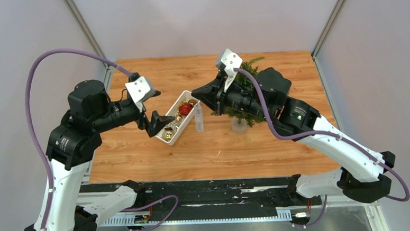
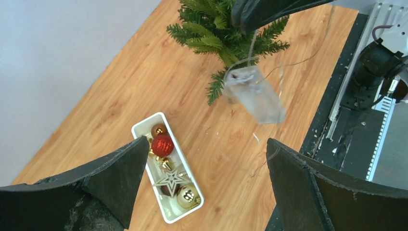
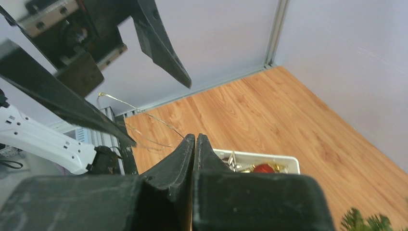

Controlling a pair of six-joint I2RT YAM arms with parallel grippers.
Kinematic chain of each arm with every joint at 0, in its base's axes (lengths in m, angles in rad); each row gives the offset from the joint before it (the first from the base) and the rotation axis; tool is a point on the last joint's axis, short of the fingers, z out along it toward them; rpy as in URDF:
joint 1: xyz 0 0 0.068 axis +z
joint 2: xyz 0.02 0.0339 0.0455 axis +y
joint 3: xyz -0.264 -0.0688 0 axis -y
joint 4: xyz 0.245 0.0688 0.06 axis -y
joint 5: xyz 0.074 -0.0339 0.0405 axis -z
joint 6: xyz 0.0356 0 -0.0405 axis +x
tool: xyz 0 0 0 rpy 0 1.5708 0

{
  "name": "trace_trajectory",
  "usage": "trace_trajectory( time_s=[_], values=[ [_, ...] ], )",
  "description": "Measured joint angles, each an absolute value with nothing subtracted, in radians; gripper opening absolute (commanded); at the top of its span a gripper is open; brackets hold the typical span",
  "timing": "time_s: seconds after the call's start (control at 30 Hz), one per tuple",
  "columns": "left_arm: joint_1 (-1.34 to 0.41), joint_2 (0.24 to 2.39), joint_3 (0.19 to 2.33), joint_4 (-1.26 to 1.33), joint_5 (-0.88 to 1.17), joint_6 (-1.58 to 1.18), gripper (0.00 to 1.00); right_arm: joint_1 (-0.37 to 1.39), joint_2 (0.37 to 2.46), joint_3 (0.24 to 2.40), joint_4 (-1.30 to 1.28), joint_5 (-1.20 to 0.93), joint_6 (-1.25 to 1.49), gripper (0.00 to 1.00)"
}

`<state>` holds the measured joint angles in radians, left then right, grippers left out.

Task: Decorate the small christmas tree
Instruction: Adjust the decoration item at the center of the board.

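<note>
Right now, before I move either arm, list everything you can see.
tree: one, green, right of the tray
tray: one, white, mid-table
red ball: one, red, in tray
gold balls: at least three, gold to bronze, in tray
star: one, pale gold, in tray
clear box: one, see-through, between tray and tree
wire: one, thin, pale, running from right tool
table: one, brown wood
left tool: one, black, open, by tray's near end
right tool: one, black, shut on wire, by tray's far end
</note>
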<state>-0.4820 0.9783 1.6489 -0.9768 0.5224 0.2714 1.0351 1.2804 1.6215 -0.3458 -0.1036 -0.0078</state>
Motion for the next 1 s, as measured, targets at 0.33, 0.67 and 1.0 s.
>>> trace_trajectory(
  time_s=[0.33, 0.67, 1.0],
  values=[
    [-0.482, 0.909, 1.584, -1.014, 0.565, 0.328, 1.0, 1.034, 1.11, 1.476, -0.466, 0.016, -0.009, 0.0],
    [-0.439, 0.872, 1.229, -1.084, 0.59, 0.517, 1.0, 1.032, 1.01, 1.436, -0.478, 0.063, -0.01, 0.0],
    [-0.436, 0.886, 0.739, -0.831, 0.601, 0.661, 0.9, 1.032, 1.004, 1.419, -0.495, 0.07, -0.01, 0.0]
  ],
)
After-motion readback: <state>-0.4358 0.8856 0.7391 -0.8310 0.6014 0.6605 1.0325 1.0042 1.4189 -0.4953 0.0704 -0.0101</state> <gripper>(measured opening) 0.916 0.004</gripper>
